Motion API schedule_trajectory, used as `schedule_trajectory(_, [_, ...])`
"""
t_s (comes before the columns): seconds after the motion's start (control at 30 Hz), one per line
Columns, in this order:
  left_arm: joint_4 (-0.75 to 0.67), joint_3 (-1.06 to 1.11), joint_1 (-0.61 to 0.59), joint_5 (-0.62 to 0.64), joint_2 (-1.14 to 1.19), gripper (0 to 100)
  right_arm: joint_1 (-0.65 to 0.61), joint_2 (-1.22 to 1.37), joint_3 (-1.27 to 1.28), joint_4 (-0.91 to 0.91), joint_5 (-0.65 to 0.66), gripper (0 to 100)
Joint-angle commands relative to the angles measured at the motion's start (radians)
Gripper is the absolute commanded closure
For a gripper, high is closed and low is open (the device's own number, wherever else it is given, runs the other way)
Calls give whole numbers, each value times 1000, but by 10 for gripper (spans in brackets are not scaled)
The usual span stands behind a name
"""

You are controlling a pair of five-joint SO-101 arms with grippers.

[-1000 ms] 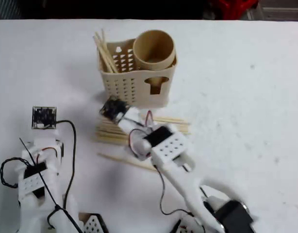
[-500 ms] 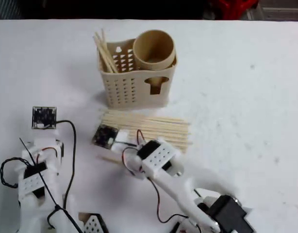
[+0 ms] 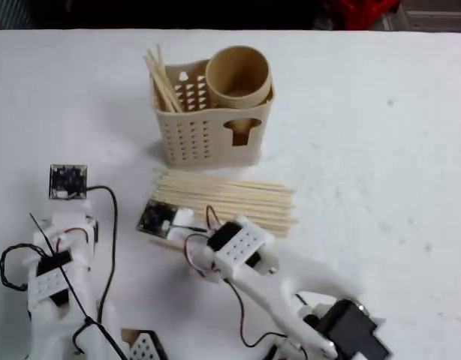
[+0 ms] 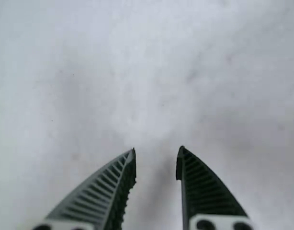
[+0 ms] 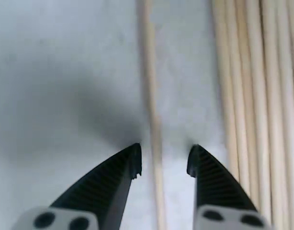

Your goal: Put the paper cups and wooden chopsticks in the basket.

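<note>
A cream perforated basket (image 3: 208,131) stands at the back of the table with a paper cup (image 3: 238,75) and several chopsticks (image 3: 161,82) upright inside it. In front of it lies a flat row of wooden chopsticks (image 3: 230,199). One lone chopstick (image 5: 152,96) lies apart from the row (image 5: 252,96). My right gripper (image 5: 163,160) is open, with a finger on each side of that lone stick, low over the table. My right arm (image 3: 234,244) sits just in front of the row. My left gripper (image 4: 155,158) is open over bare table, holding nothing.
My left arm (image 3: 54,270) rests at the front left with its cable looping beside it. The white tabletop (image 3: 381,150) stretches wide to the right of the basket and the row. A dark edge runs along the far side of the table.
My right arm drew back from the basket toward the table's front, uncovering the row of chopsticks, and came over the lone stick. The left arm stayed still.
</note>
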Motion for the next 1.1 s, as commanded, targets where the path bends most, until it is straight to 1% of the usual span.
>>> schedule_trajectory(0.0, [-11,-6,-2,-3,-24,846,-2,51,-71,28,11,861])
schedule_trajectory(0.1, [-11,-6,-2,-5,-24,846,-2,64,-81,35,5,887])
schedule_trajectory(0.3, [-11,-6,-2,-5,-24,846,-1,62,-86,35,3,978])
schedule_trajectory(0.43, [-11,-6,-2,-5,-24,846,1,16,-84,42,3,981])
schedule_trajectory(0.53, [-11,-6,-2,-5,-24,846,42,-81,-81,77,2,981])
schedule_trajectory(0.67, [-11,-6,-2,-5,-24,846,133,-268,-86,122,2,981])
schedule_trajectory(0.77, [-11,-6,-2,-6,-24,846,185,-441,-98,125,-51,981])
schedule_trajectory(0.87, [-11,-6,-2,-6,-24,846,223,-593,-167,134,-123,982])
schedule_trajectory(0.93, [-11,-6,-2,-6,-24,846,248,-657,-252,130,-130,982])
schedule_trajectory(1.07, [-11,-6,-2,-6,-24,846,275,-638,-520,127,-133,982])
